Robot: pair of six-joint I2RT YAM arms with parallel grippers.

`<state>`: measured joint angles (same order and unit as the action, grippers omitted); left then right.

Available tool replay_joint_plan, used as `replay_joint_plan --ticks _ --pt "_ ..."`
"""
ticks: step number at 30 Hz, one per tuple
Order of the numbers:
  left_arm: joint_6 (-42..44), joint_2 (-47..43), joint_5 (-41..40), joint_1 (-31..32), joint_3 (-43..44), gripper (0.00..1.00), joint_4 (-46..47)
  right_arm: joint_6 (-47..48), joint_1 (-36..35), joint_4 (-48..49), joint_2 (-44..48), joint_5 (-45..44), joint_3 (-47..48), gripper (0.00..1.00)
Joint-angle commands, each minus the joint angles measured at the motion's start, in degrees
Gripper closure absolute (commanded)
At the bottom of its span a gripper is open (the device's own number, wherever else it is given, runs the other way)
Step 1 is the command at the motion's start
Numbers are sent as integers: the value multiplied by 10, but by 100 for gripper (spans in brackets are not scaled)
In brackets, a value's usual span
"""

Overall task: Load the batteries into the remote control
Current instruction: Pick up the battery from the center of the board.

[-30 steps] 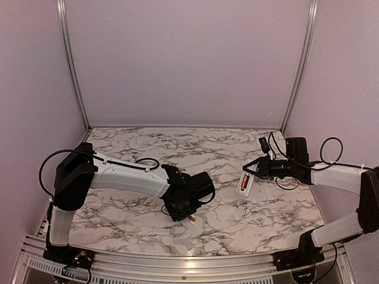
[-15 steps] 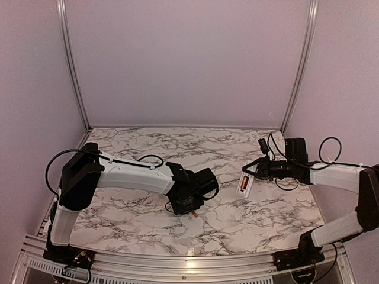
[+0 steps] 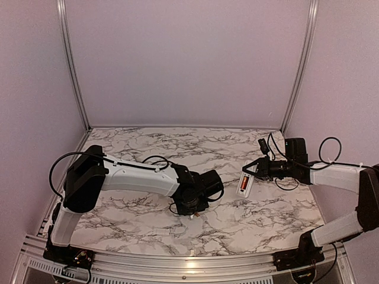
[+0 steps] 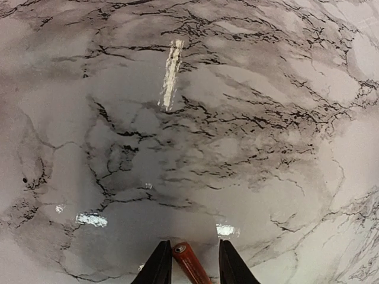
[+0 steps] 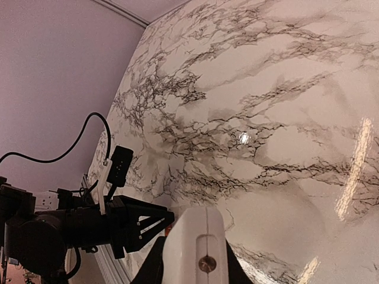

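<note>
- Since a second ago my left arm point(image 3: 139, 176) has stretched further out, carrying my left jaws point(image 3: 192, 211) a little away from the near edge and toward the right side of the worktop point(image 3: 136, 142); my right arm and what it holds have not shifted.
- My left jaws now point down at the marble close to the middle of the worktop, somewhat nearer the near edge than the far one.
- These jaws are parted only narrowly. In my left wrist view the loose battery point(image 4: 188, 263) lies slanted between the two fingers. Its pale tip is by the finger on the left of that view, and a clear gap separates it from the other finger.
- Whether that battery rests on the marble or hangs in my fingers I cannot tell.
- My right jaws point(image 3: 251, 170) are clamped on the remote control point(image 5: 192, 236) and squeeze its white body between both fingers.
- I hold the remote control near the right edge of the worktop, about midway between far and near edges. It slants down from my jaws toward the marble.
- From above, its recess faces up and a second battery point(image 3: 243, 183) already sits inside it, lying lengthwise.
- I cannot tell whether the lower end of the remote control touches the worktop.
- My two pairs of jaws are well apart, with bare marble between them.
</note>
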<state>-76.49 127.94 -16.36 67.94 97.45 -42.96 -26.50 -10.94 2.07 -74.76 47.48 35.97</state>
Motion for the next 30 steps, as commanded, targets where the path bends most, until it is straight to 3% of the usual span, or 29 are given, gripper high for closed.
replay_joint_plan --ticks 1,11,22,25,30 --pt "12 28 18 7 15 72 -17 -2 6 6 -1 5 20 100" --pt "54 46 15 9 27 96 -17 -4 7 7 -4 8 20 100" --pt "240 -11 -71 6 15 100 5 -17 -17 22 -12 20 16 100" --pt "315 -77 -80 3 -58 100 93 -25 -34 38 -20 28 15 100" --pt "418 -260 -33 -9 -272 100 384 -61 -65 98 -31 51 3 100"
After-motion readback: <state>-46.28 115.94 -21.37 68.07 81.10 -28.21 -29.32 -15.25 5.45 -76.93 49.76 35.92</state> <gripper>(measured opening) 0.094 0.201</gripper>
